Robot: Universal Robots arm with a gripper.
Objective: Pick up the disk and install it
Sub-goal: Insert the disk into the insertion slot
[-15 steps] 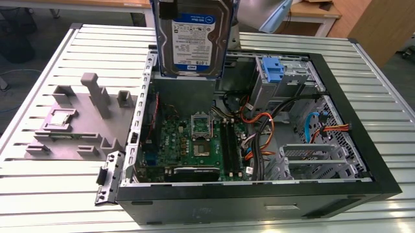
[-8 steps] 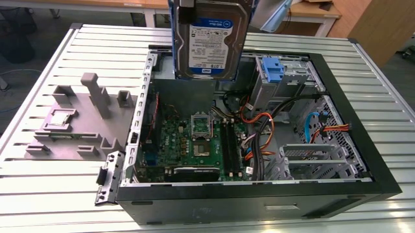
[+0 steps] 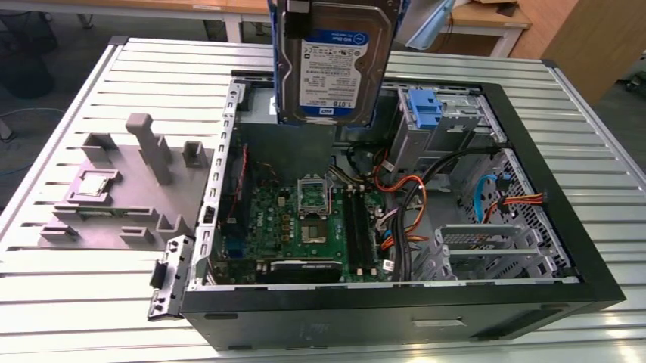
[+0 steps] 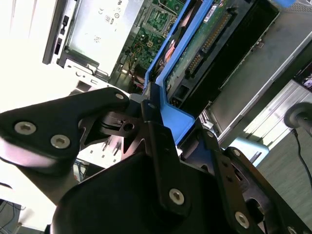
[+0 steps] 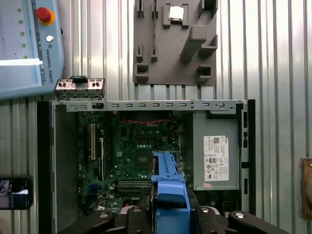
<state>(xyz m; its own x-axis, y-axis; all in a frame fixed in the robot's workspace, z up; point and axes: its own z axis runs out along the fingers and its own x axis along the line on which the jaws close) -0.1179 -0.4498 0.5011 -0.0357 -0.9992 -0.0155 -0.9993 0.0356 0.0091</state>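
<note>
The disk (image 3: 333,68), a silver drive with a white-and-blue label in a blue bracket, hangs upright in the air over the back of the open computer case (image 3: 404,310). In the second wrist view my gripper (image 4: 173,124) is shut on the blue bracket's end, and the disk's green circuit-board side (image 4: 204,44) shows beyond it. In the first wrist view the gripper (image 5: 169,214) clamps the blue bracket's edge (image 5: 168,185) above the motherboard (image 5: 136,151).
Inside the case lie the motherboard (image 3: 302,219), orange and black cables (image 3: 409,204), a blue drive-bay bracket (image 3: 429,110) and a metal cage (image 3: 485,246). A grey fixture (image 3: 131,181) with a small silver chip (image 3: 93,184) sits at the exterior view's left. A teach pendant (image 5: 24,48) lies on the slatted table.
</note>
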